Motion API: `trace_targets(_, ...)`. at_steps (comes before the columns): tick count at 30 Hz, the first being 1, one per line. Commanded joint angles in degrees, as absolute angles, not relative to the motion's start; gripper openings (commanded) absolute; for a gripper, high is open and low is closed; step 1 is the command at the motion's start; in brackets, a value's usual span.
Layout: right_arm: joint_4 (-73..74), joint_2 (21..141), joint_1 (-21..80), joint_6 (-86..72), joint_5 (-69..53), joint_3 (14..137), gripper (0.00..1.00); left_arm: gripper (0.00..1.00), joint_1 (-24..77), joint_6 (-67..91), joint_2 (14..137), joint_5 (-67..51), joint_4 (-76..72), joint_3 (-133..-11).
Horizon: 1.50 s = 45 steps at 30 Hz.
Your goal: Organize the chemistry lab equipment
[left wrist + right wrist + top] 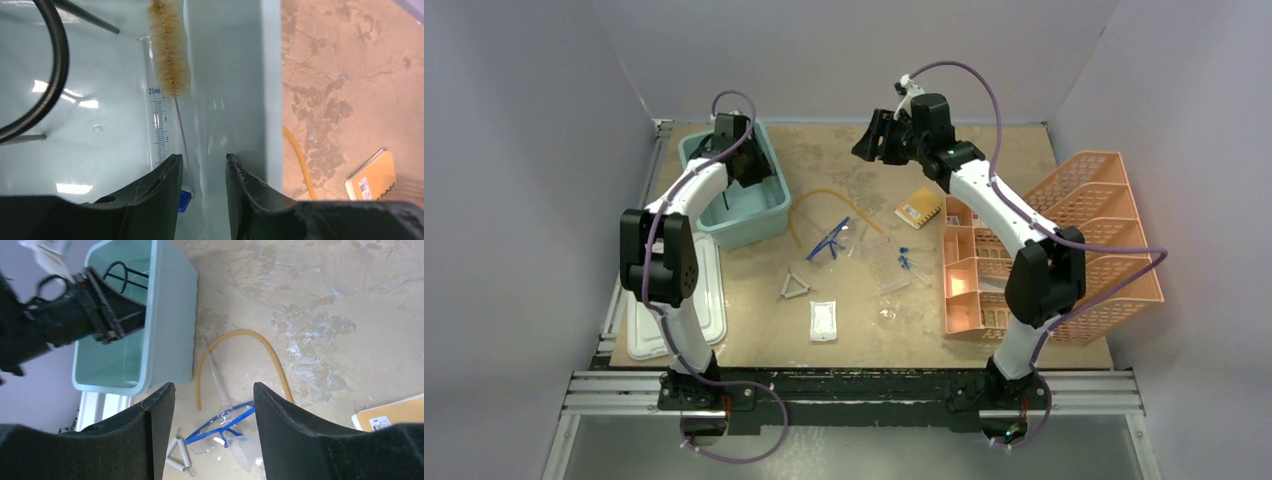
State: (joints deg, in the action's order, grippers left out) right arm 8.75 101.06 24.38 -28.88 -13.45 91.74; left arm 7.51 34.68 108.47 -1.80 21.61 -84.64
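My left gripper point(749, 172) is open and empty inside the teal tub point(769, 215). In the left wrist view its fingers point(202, 165) stand over a 25 ml glass cylinder point(159, 120), a bristle brush point(167, 55) and the black wire ring tripod point(52, 75) on the tub floor. My right gripper point(876, 140) is open and empty, high over the back of the table. Below it point(214, 395) lie blue-framed goggles point(225, 425), amber tubing point(240, 334) and the wire triangle point(179, 452). The white packet point(824, 320), blue-capped tubes point(910, 260) and clear rack point(886, 268) lie mid-table.
The orange tiered mesh tray point(1064, 250) stands at the right. The tub's white lid point(709, 310) lies at the front left. A yellow notebook point(919, 208) lies near the tray. A small clear beaker point(889, 315) sits near the front.
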Motion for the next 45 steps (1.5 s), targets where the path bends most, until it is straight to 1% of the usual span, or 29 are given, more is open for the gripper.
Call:
trace_targets(1, 9.34, 104.55, 25.28, -24.46, -15.27, 96.4, 0.61, 0.38, 7.47, 33.09, 104.12, -0.8, 28.61, -92.08)
trace_targets(6, 11.54, 110.06, 28.5, -21.2, -12.82, 100.03, 0.6, 0.4, 7.47, 34.8, 98.11, 3.18, 29.6, -92.02)
trace_targets(10, 14.06, 114.61, 31.15, -20.2, -11.91, 102.9, 0.58, 0.4, 7.47, 35.01, 90.83, 3.38, 28.17, -89.0)
trace_targets(17, 20.56, 125.08, 36.58, -16.26, -10.23, 112.05, 0.54, 0.42, 7.47, 31.91, 76.21, -3.96, 19.46, -75.72)
trace_targets(23, 21.98, 129.16, 38.23, -15.78, -7.38, 113.65, 0.47, 0.42, 7.47, 30.16, 66.92, -10.13, 15.85, -67.8)
trace_targets(25, 22.25, 130.32, 38.32, -15.35, -7.32, 114.01, 0.47, 0.42, 7.47, 30.08, 64.54, -10.43, 15.32, -65.23)
trace_targets(31, 26.53, 135.86, 38.54, -12.69, -8.43, 119.12, 0.47, 0.42, 7.47, 29.19, 62.03, -10.63, 16.42, -62.87)
trace_targets(38, 28.57, 137.99, 38.89, -9.13, -10.53, 119.9, 0.43, 0.43, 7.47, 29.67, 60.99, -10.44, 15.68, -60.9)
trace_targets(45, 30.02, 139.72, 39.03, -6.9, -11.76, 121.36, 0.34, 0.43, 7.47, 29.21, 61.17, -10.44, 16.12, -61.25)
